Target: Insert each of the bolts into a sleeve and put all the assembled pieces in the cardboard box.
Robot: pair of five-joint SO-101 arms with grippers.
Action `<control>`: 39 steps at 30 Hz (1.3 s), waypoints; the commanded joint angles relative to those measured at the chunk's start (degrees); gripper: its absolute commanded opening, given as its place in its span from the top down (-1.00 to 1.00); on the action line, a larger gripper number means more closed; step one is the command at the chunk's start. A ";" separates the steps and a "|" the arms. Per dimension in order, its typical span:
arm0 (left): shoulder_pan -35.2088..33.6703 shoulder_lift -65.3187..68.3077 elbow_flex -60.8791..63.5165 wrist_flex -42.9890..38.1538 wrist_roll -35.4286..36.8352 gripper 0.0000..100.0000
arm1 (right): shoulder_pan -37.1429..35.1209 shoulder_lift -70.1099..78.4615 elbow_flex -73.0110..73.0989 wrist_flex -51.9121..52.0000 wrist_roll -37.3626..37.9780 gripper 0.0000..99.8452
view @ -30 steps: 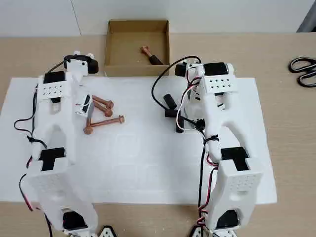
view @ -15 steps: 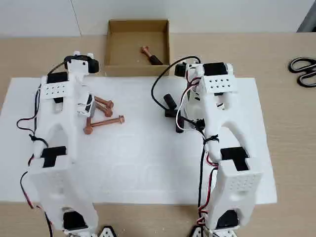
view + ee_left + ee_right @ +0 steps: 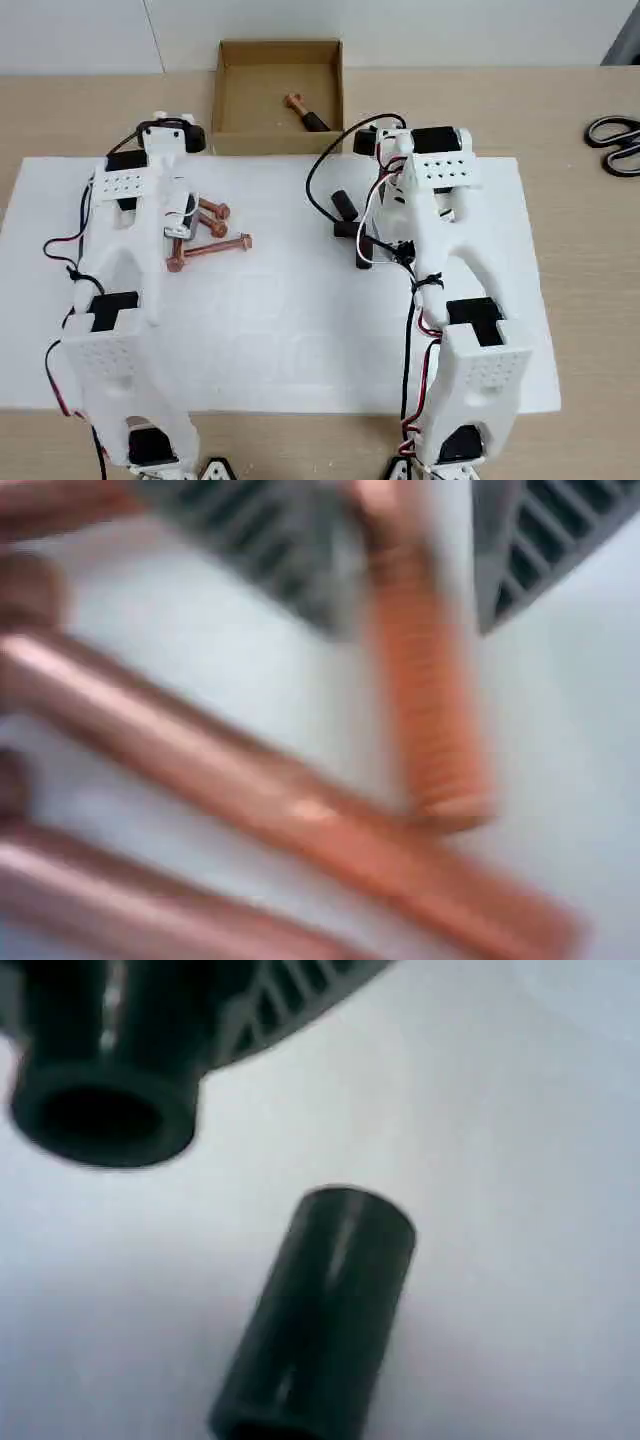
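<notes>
Left gripper [image 3: 410, 605] is seen spread, ribbed grey jaws either side of a threaded bolt [image 3: 425, 700], coppery, with a sliver of white left beside it. A long bolt [image 3: 280, 800], smooth-shanked, is laid just by on the white foam sheet [image 3: 280, 340]. Right gripper [image 3: 125, 1020] is pinched on a black sleeve [image 3: 105, 1110], tubular, mouth flared. A loose sleeve [image 3: 320, 1310] is lying near. One assembled piece [image 3: 305, 112] is lying in the square cardboard box [image 3: 222, 100].

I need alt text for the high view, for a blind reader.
Two white robot arms sit on a white sheet: the left arm over copper bolts, the right arm over black sleeves. A cardboard box holds one assembled piece; scissors lie at the table's right edge.
</notes>
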 commanded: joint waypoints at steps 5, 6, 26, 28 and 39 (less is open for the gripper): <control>-0.18 -0.70 -1.71 -0.79 0.35 0.99 | -0.13 -0.75 -2.64 0.84 0.18 0.99; -0.09 -0.79 -1.89 -0.79 0.35 0.99 | -0.13 -0.75 -2.64 0.84 0.18 0.99; 4.22 -26.90 -7.78 22.59 -17.93 0.99 | -0.04 -0.75 -2.64 1.19 0.18 0.99; 5.19 -27.16 -2.95 22.59 -22.77 0.99 | -0.04 -0.75 -2.64 1.27 0.18 0.99; 12.84 -26.81 10.77 20.66 -45.19 0.99 | -0.04 -0.84 -2.64 1.36 0.00 0.99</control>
